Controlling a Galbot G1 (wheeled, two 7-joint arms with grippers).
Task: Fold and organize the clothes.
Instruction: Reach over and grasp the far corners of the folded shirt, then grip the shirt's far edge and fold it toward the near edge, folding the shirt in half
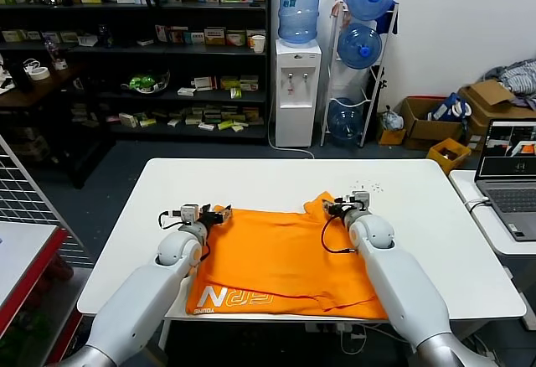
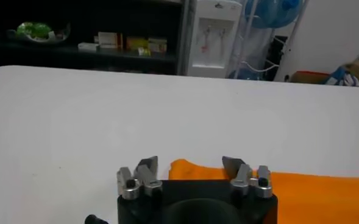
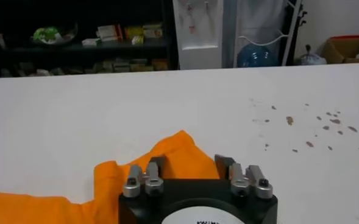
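Observation:
The clothes are one bright orange T-shirt (image 1: 285,258) lying flat on the white table (image 1: 419,216), with white lettering (image 1: 234,298) near the front edge. My left gripper (image 1: 209,213) sits low at the shirt's far left corner. In the left wrist view its fingers (image 2: 147,165) stand apart, the orange hem (image 2: 313,192) showing between and beyond them. My right gripper (image 1: 339,208) is at the far right sleeve. Its fingers (image 3: 223,163) straddle a raised peak of orange cloth (image 3: 176,149) that runs on past the left finger. The left gripper (image 2: 190,163) and right gripper (image 3: 190,161) both rest down at cloth level.
A laptop (image 1: 511,174) stands on a side table to the right. Brown specks (image 3: 313,128) dot the table beyond the right gripper. A water dispenser (image 1: 297,90), bottle rack (image 1: 360,49) and shelves (image 1: 167,49) stand behind the table. Bare tabletop lies beyond the shirt.

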